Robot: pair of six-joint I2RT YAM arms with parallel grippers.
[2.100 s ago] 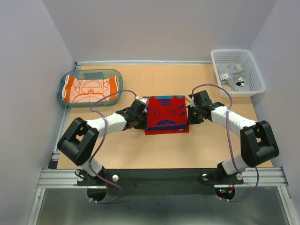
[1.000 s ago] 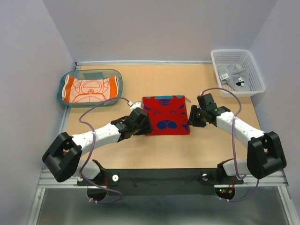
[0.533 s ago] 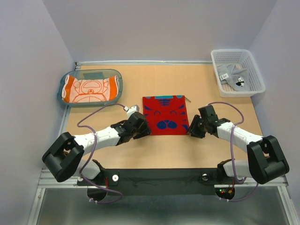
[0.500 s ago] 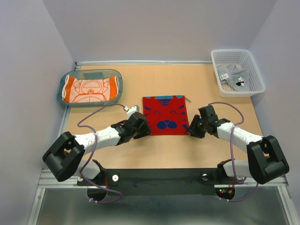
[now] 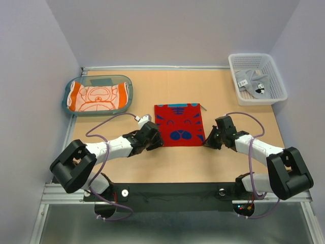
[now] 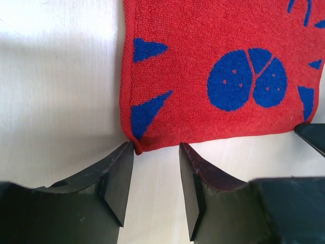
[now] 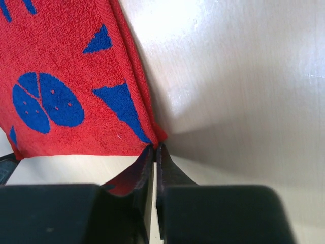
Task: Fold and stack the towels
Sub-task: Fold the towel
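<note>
The red towel [image 5: 179, 124] with blue marks lies flat in the middle of the frame on the table [image 5: 152, 168], and an arm reaches in to each of its lower corners. At the lower left corner sits the left gripper [image 5: 155, 144]. From its wrist camera, the left gripper [image 6: 156, 150] has its jaws apart with bare table between them, and the cloth's corner just touches the tip of one finger [image 6: 119, 173]. At the lower right corner the right gripper [image 5: 207, 143] is down on the cloth. Up close, the right gripper [image 7: 155, 147] is pressed almost together, pinching the very corner of the red towel [image 7: 66, 76]. In the upper left of the frame an orange towel [image 5: 96, 96] lies in a teal tray [image 5: 131, 91]. In the upper right a grey panda towel [image 5: 251, 80] lies crumpled in a white basket [image 5: 249, 54].
</note>
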